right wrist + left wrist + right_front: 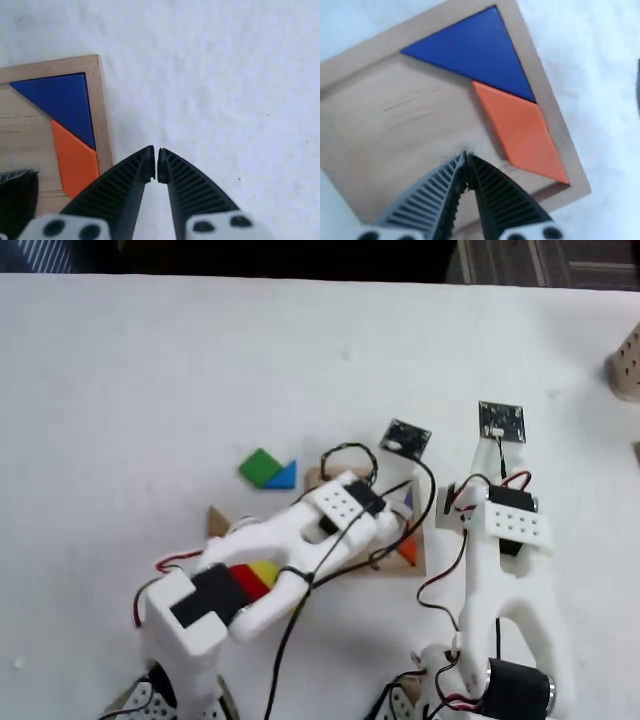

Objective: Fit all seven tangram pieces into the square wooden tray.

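Table: we see a white top [150, 370] with both arms standing on it.
Tray [395, 35]: we find it flat on the table, under the left arm's wrist.
In tray: blue triangle [475, 50] sits in a corner, and the orange parallelogram [522, 127] touches it along one edge. Both lie against the same rim.
Outside tray: green square [260, 467] and small blue triangle [285, 477] touch each other on the table near the tray. Red piece [248, 582] and yellow piece [265, 570] lie side by side, partly hidden beneath the left arm.
Left gripper [466, 160]: closed on nothing, tips together over the tray's bare floor.
Right gripper [155, 165]: we see it closed and empty, over the table just beside the tray's rim.
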{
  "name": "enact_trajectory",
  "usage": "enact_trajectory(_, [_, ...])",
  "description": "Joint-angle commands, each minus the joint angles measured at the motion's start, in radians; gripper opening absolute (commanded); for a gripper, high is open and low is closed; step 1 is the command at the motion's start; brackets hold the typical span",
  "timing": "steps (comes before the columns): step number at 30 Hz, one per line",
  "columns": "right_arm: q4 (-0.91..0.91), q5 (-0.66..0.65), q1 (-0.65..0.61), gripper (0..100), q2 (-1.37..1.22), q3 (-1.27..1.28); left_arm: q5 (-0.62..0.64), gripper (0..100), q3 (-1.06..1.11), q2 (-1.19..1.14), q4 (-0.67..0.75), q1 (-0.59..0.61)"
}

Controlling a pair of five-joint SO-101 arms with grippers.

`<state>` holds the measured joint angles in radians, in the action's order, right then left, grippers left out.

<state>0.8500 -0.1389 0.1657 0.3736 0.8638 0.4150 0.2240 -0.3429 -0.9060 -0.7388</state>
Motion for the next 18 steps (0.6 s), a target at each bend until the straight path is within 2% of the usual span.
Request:
enact_trajectory(1, [-0.018,-0.011,-0.012,2.4,0.038,-0.003,-0.011,2,-0.064,0.097,-0.121,0.042])
enact_trajectory(4, [-0.018,-0.011,-0.012,2.4,0.038,-0.003,-0.012,2,-0.055,0.137,-0.176,0.113])
enact_trajectory(10, [-0.016,-0.011,-0.012,2.4,0.038,-0.003,-0.028,2,-0.026,0.157,-0.178,0.297])
enact_trajectory(15, [-0.015,-0.011,-0.013,2.4,0.038,-0.002,-0.267,2,0.003,0.199,-0.193,0.417])
enact_trajectory(18, [-0.015,-0.011,-0.015,2.4,0.038,-0.002,-0.305,2,0.103,0.262,-0.163,0.476])
